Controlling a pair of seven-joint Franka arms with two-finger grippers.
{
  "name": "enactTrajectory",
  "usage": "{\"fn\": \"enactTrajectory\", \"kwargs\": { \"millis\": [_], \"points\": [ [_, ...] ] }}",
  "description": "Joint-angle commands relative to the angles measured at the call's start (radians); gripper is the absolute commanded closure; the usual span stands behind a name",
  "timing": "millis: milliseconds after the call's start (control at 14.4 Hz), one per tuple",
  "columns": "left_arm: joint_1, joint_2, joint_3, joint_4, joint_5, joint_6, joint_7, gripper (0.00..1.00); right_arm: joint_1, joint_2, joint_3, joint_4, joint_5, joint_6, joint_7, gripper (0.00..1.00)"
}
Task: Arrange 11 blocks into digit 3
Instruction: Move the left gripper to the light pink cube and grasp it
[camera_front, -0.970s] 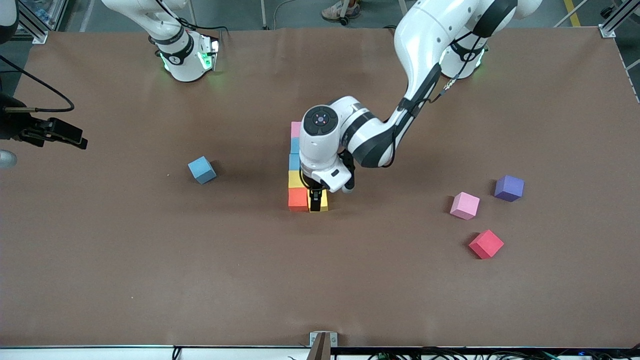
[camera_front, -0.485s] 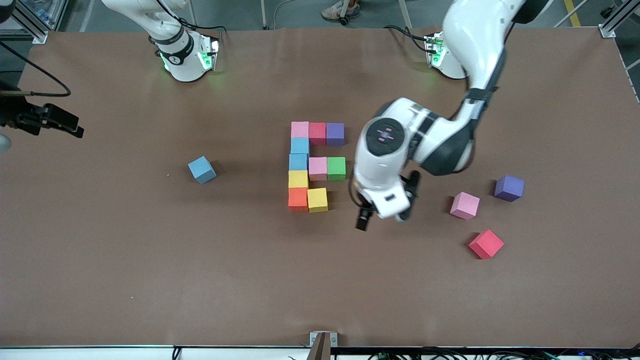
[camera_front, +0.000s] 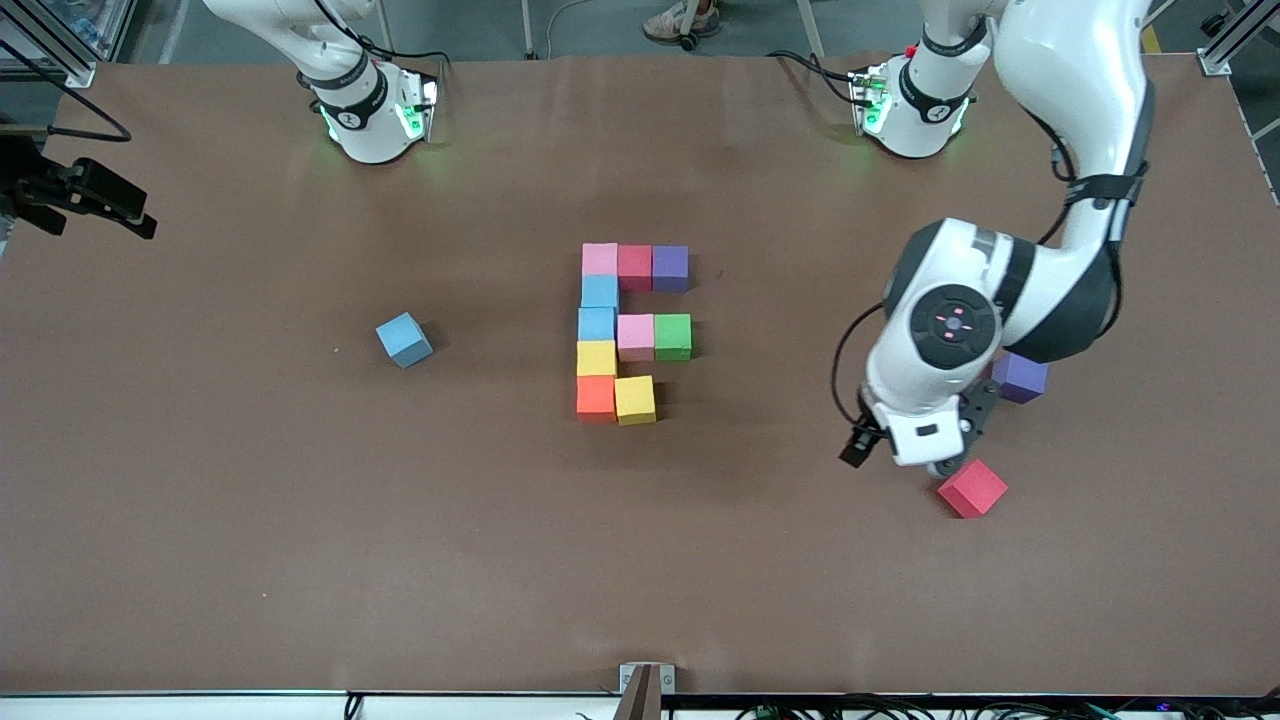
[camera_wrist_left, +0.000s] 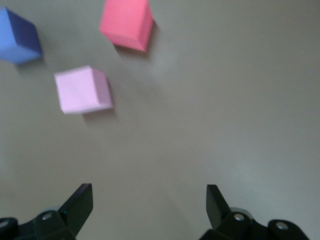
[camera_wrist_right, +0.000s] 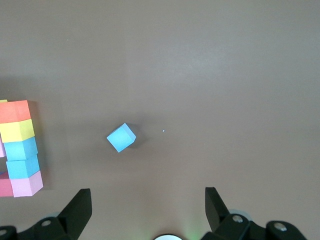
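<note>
Ten blocks of the digit 3 (camera_front: 630, 333) lie at frame centre. Left gripper (camera_wrist_left: 149, 202), jaws open and empty, hangs over the spare pink block (camera_wrist_left: 82, 90); right gripper (camera_wrist_right: 148, 205), open, waits at the upper left edge.

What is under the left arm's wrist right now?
In the front view the left arm's wrist covers part of the purple block and hides the pink block entirely. The left wrist view shows that pink block beside the red block, with the left gripper open and empty.
</note>
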Motion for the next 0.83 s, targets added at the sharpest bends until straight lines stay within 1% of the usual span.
{"fn": "enactTrajectory", "kwargs": {
  "millis": [0, 139, 346, 485, 623, 762],
  "points": [
    [0.094, -0.102, -0.013, -0.187, 0.009, 0.084, 0.133, 0.00, -0.013, -0.028, 0.009, -0.030, -0.011, 0.000, -0.007, 0.00],
    [0.112, -0.131, -0.011, -0.273, 0.009, 0.135, 0.179, 0.00, -0.012, -0.027, 0.009, -0.024, -0.001, 0.000, 0.002, 0.00],
    [0.158, -0.129, -0.014, -0.330, 0.002, 0.158, 0.201, 0.00, -0.012, -0.024, 0.009, -0.021, 0.002, -0.002, -0.004, 0.00],
    [0.174, -0.128, -0.014, -0.378, -0.012, 0.236, 0.193, 0.00, -0.012, -0.022, 0.010, -0.018, 0.000, 0.000, -0.023, 0.00],
    [0.175, -0.102, -0.014, -0.375, -0.046, 0.268, 0.186, 0.00, -0.013, -0.005, 0.009, 0.034, -0.001, 0.000, -0.111, 0.00],
    [0.184, -0.064, -0.013, -0.358, -0.054, 0.277, 0.184, 0.00, -0.015, -0.002, 0.007, 0.034, -0.003, -0.013, -0.142, 0.00]
  ]
}}
